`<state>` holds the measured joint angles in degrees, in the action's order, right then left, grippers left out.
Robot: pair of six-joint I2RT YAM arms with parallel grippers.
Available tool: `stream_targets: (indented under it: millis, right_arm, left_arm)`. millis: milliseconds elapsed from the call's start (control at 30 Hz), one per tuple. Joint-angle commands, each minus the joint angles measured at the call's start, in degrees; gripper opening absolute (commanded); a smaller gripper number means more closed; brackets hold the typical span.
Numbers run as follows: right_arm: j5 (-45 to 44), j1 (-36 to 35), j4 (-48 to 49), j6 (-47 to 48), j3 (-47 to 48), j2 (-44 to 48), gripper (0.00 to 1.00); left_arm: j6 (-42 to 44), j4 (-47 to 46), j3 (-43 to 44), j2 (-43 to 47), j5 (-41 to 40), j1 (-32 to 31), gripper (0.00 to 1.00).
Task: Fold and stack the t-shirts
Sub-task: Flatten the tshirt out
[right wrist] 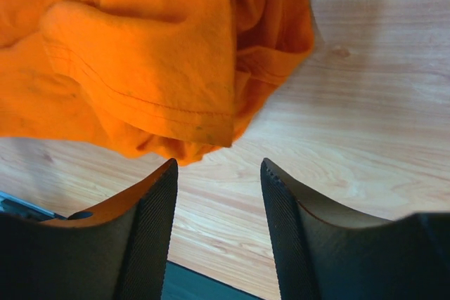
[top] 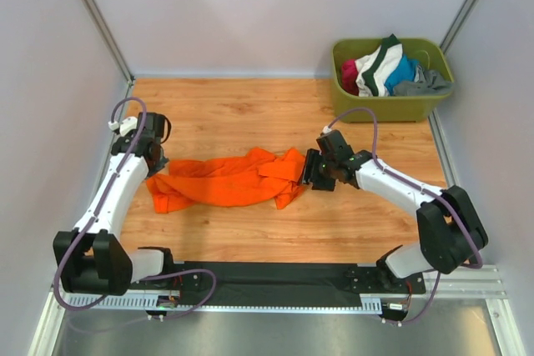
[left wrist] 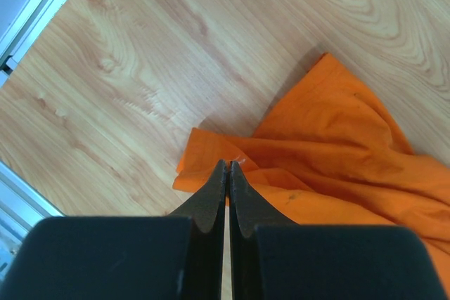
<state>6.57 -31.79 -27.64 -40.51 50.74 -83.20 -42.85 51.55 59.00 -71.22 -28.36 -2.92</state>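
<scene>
A bright orange t-shirt (top: 224, 181) lies crumpled in a long, wrinkled band on the wood-grain worktop (top: 250, 114). The left hand (left wrist: 228, 165) has its dark tapered fingers pressed together at the shirt's left end; whether they pinch cloth is unclear. The right hand (right wrist: 219, 163) gapes wide and empty, its ribbed pads (right wrist: 151, 230) just short of a stitched hem.

- From where I stand, no words, labels, brand marks, numbers or signs can be read in any view.
- The orange t-shirt (top: 225, 181) is plain cloth with a few tiny dark specks. None of them form letters.
- The clothes (top: 380, 68) in the green tub (top: 384, 107) are too small to show any print.
</scene>
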Motion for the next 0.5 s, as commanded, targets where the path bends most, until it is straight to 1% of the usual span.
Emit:
stream_targets:
  millis: [0,100,133,267,467]
  right_arm:
    - [-1.55,0.41,7.15,-3.43,-0.29,0.23,0.52]
    - [-1.47,1.03,9.61,-4.66,-1.34,0.05,0.47]
    - [-1.56,1.20,10.66,-4.84,-1.87,-0.38,0.47]
    - [-3.13,1.29,11.03,-5.98,-2.31,-0.91,0.43]
    - [-2.70,1.64,10.23,-5.19,-1.17,-2.23,0.43]
  left_arm:
    - [1.01,-0.40,2.08,3.28,0.06,0.19,0.00]
    - [1.01,-0.22,2.26,3.81,0.15,0.11,0.00]
    - [1.10,-0.05,2.34,3.72,0.15,0.19,0.00]
    - [1.72,0.92,3.22,3.54,-0.12,0.11,0.00]
    - [2.07,1.01,3.84,4.42,-0.64,0.19,0.00]
